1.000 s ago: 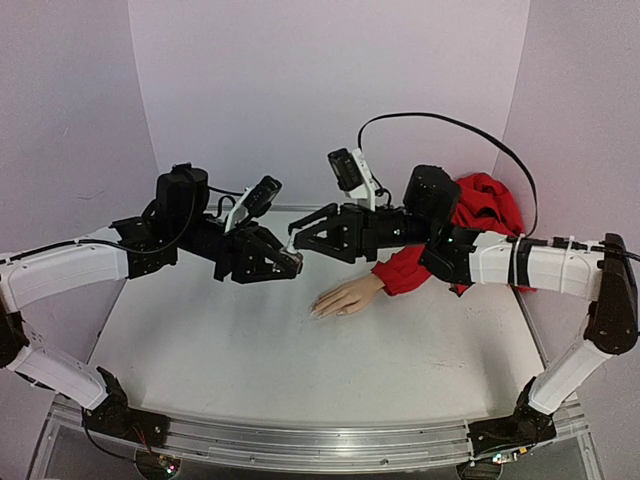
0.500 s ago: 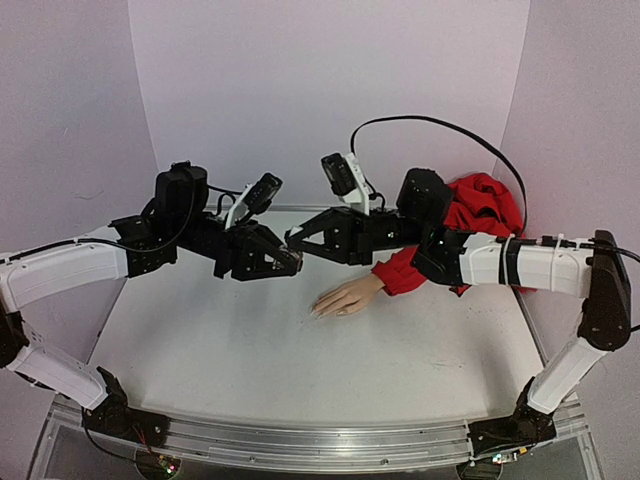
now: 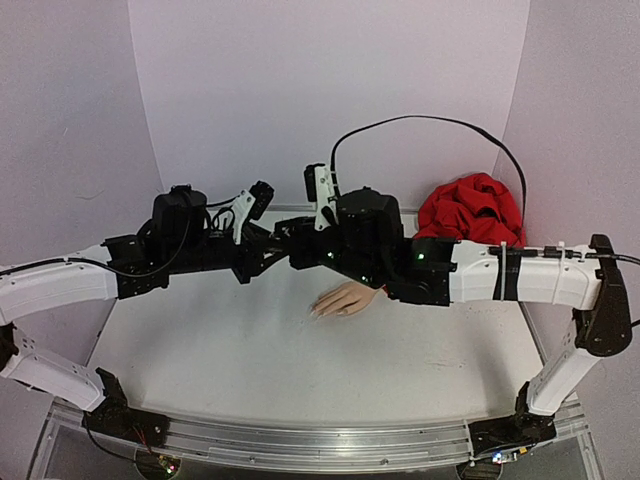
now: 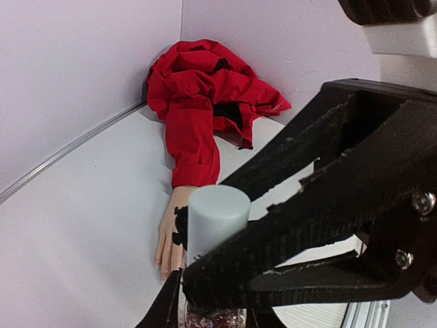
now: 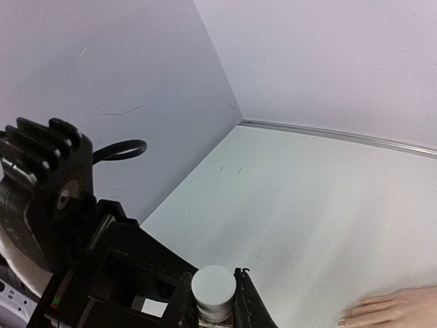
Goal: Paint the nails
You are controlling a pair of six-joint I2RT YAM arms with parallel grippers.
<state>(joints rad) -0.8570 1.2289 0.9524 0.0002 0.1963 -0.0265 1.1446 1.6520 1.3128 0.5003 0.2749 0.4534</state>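
A small bottle with a white cap [image 4: 217,213] and glittery glass [image 4: 213,318] sits in my left gripper [image 4: 212,316], which is shut on its glass body. My right gripper [image 5: 214,301] is shut on the cap [image 5: 214,285], one finger [image 5: 247,304] on each side. The two grippers meet above the table's back middle in the top view, left [image 3: 262,256] and right [image 3: 290,243]; the bottle is hidden there. The pale mannequin hand [image 3: 345,298] lies flat on the table below them, fingers pointing left. Its tiny nails [image 4: 161,269] show no paint that I can make out.
The red fabric sleeve [image 4: 194,137] runs from the hand's wrist to a red heap [image 3: 470,208] in the back right corner. Purple walls close in the back and sides. The right arm [image 3: 500,278] spans the table above the hand's wrist.
My right arm has swung left and its gripper has closed on the bottle's cap. It now hides the sleeve's forearm from above. The left gripper has shifted slightly.
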